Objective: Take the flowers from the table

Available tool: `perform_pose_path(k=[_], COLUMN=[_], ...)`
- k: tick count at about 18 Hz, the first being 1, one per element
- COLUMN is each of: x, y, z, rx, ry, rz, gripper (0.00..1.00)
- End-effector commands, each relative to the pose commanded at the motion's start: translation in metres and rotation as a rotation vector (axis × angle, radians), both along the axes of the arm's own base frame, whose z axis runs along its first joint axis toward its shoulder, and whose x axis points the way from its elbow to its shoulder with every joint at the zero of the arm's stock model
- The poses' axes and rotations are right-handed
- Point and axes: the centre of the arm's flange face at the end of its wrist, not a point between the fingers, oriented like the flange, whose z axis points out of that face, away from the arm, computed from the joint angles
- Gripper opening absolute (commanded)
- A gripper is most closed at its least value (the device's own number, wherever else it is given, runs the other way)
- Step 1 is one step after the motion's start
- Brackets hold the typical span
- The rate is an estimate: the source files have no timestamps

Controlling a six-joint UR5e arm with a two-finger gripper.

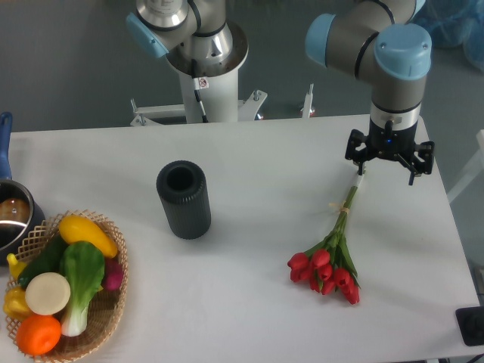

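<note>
The flowers lie on the white table at the right. Their red tulip heads point toward the front edge, and the green stems run up and back to a pale band. My gripper hangs over the right rear of the table, pointing straight down. The stem tips end just at its left side. The fingers show below the wrist body, spread wide open, and they do not touch the stems.
A black cylindrical cup stands upright left of centre. A wicker basket of colourful vegetables sits at the front left corner, with a dark pot behind it. The arm's base stands beyond the rear edge.
</note>
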Motion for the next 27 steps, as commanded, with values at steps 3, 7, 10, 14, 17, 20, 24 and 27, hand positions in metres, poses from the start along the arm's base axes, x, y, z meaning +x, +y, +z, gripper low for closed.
perform_pose_path(k=[3, 7, 10, 14, 17, 20, 24, 27], x=[0.001, 0.002, 0.005, 0.009, -0.004, -0.015, -0.025, -0.022], y=[0.002, 0.007, 0.008, 0.011, 0.02, 0.04, 0.069, 0.075], z=[0.001, -0.007, -0.025, -0.072, -0.089, -0.106, -0.126, -0.127], rx=[-0.001, 0.0, -0.005, -0.004, -0.011, -0.017, -0.02, -0.019], ry=[0.002, -0.011, -0.031, -0.021, -0.037, -0.049, -0.058, -0.061], rz=[-0.003, -0.002, -0.004, -0.011, -0.019, -0.038, -0.069, -0.071], gripper=[1.0, 1.0, 1.0, 1.0, 1.0, 1.0, 1.0, 1.0])
